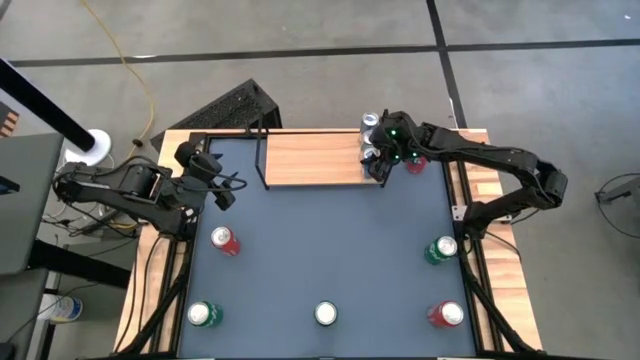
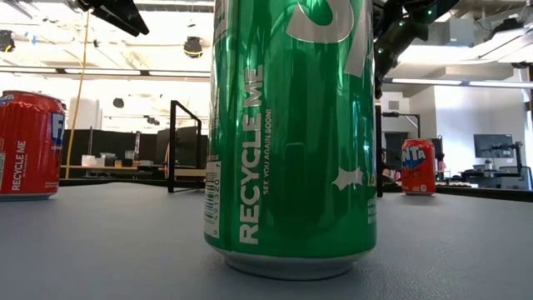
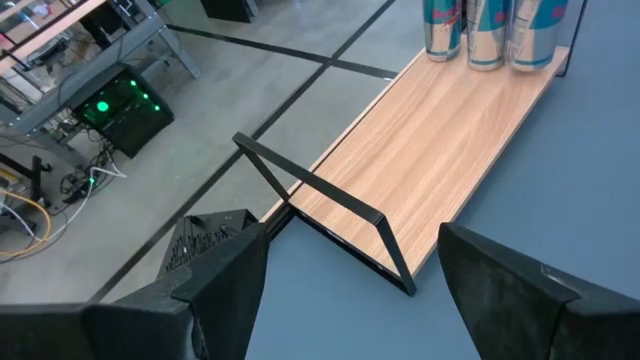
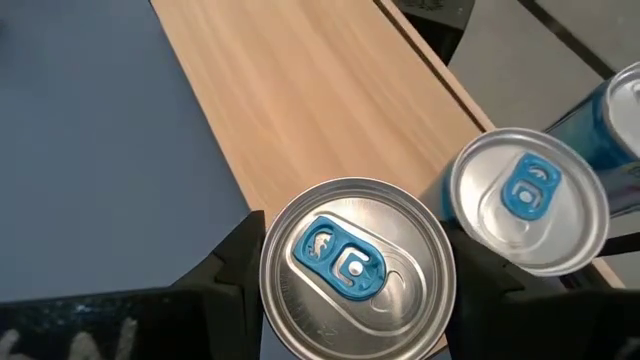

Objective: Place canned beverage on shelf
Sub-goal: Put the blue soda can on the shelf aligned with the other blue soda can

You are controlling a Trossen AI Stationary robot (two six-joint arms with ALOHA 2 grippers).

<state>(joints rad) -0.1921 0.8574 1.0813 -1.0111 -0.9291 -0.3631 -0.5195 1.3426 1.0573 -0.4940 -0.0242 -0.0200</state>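
Your right pincer pinches silver can upright over shelf end, beside two placed cans, packing row tight. Left pincer spread, idle near worktop edge.

I saw the shelf at the worktop's far edge, cans standing at its right end.

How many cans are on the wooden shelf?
3, bunched at the shelf's right end: first can, middle can, last can. The right arm may hide more.
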